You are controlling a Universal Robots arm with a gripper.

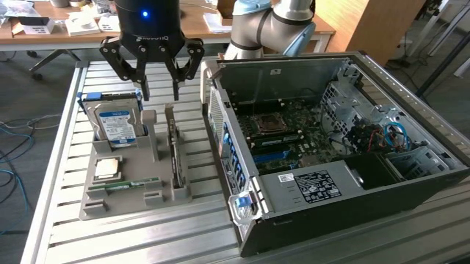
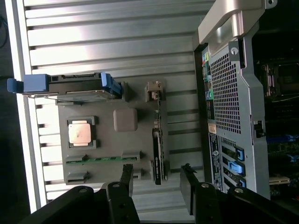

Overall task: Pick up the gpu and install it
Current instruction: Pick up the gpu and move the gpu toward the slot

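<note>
Gpu (image 1: pixel 176 159): one thin, dark circuit card, roughly rectangular. It stood upright on its long edge in a narrow slot of the grey holder tray (image 1: pixel 126 202), along the side of the tray nearest the open computer case (image 1: pixel 331 220). It was seen edge-on, so neither face could be made out. A pale metal bracket (image 1: pixel 169 116) capped its far end in the exterior view. In the wrist view the gpu (image 2: pixel 158 156) showed as a slim dark strip, near the case's rear panel but apart from it. It was seated in the tray, not yet installed.
</note>
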